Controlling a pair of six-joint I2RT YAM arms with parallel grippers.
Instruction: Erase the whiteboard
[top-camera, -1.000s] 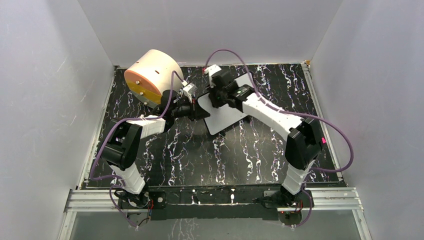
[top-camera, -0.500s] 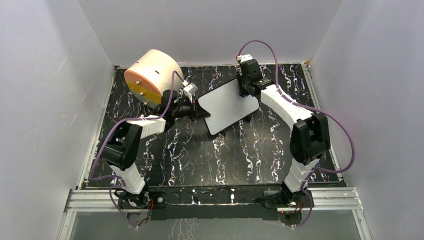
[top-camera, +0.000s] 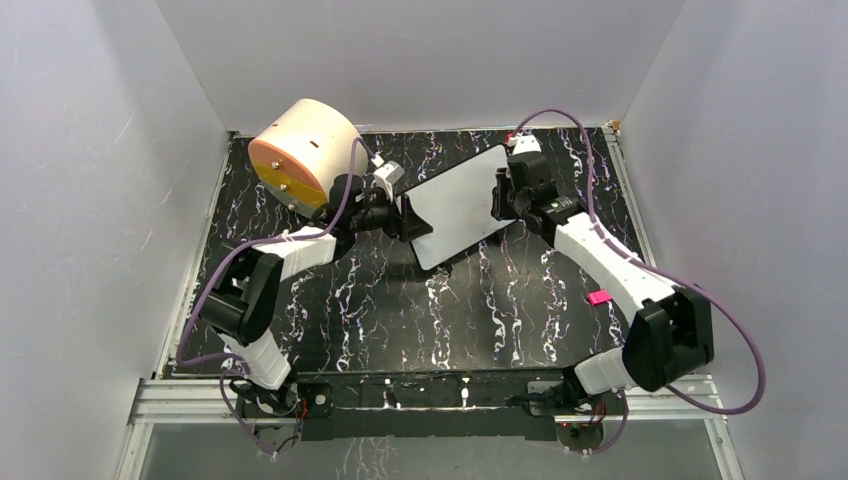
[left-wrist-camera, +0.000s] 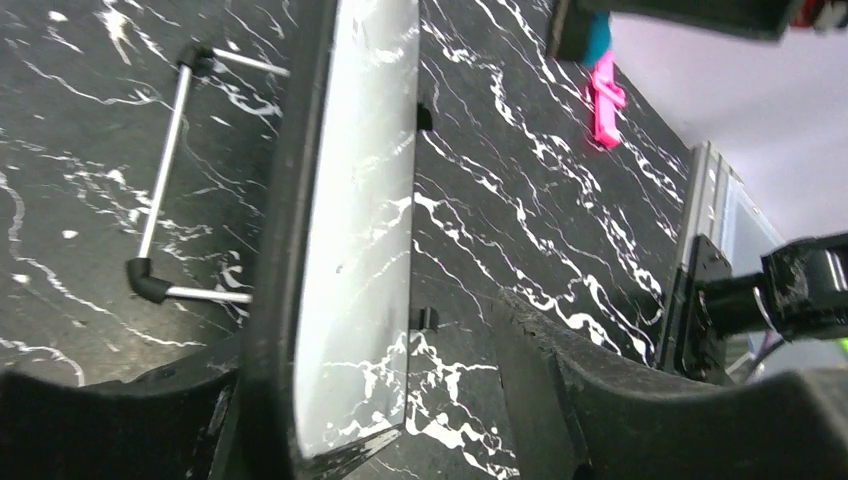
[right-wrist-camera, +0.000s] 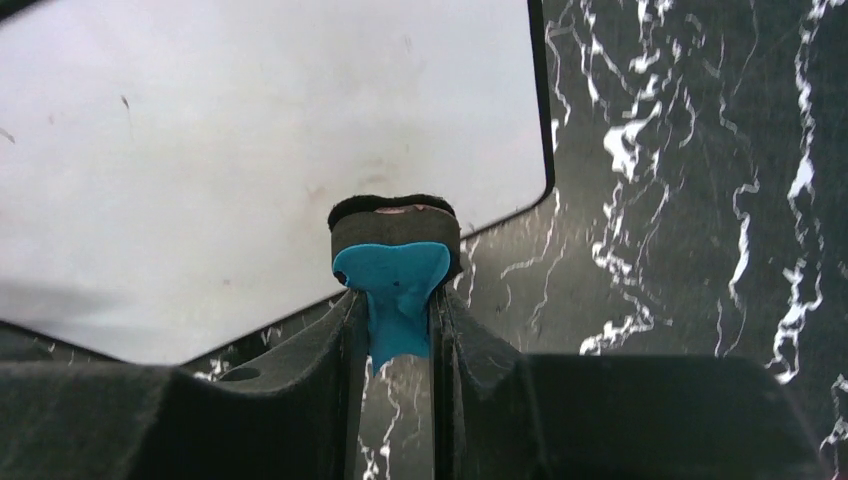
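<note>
The whiteboard (top-camera: 462, 205) stands tilted near the back of the table, and its face (right-wrist-camera: 250, 150) shows only faint smudges. My left gripper (top-camera: 408, 215) is at the board's left edge and is open. In the left wrist view the board (left-wrist-camera: 355, 200) is seen edge-on between the fingers (left-wrist-camera: 560, 390), close against the left one and apart from the right one. My right gripper (right-wrist-camera: 392, 310) is shut on a blue eraser (right-wrist-camera: 392, 275). The eraser's black felt pad rests at the board's right corner (top-camera: 500, 195).
A large cream cylinder with an orange face (top-camera: 300, 155) lies at the back left, just behind the left arm. A small pink piece (top-camera: 599, 297) lies on the black marbled table (top-camera: 400, 310) at the right. A wire stand (left-wrist-camera: 165, 180) sits behind the board. White walls enclose the table.
My right gripper has swept with the eraser from the board's left part to its right corner, and the right arm has swung outward. My left gripper has opened at the board's left edge.
</note>
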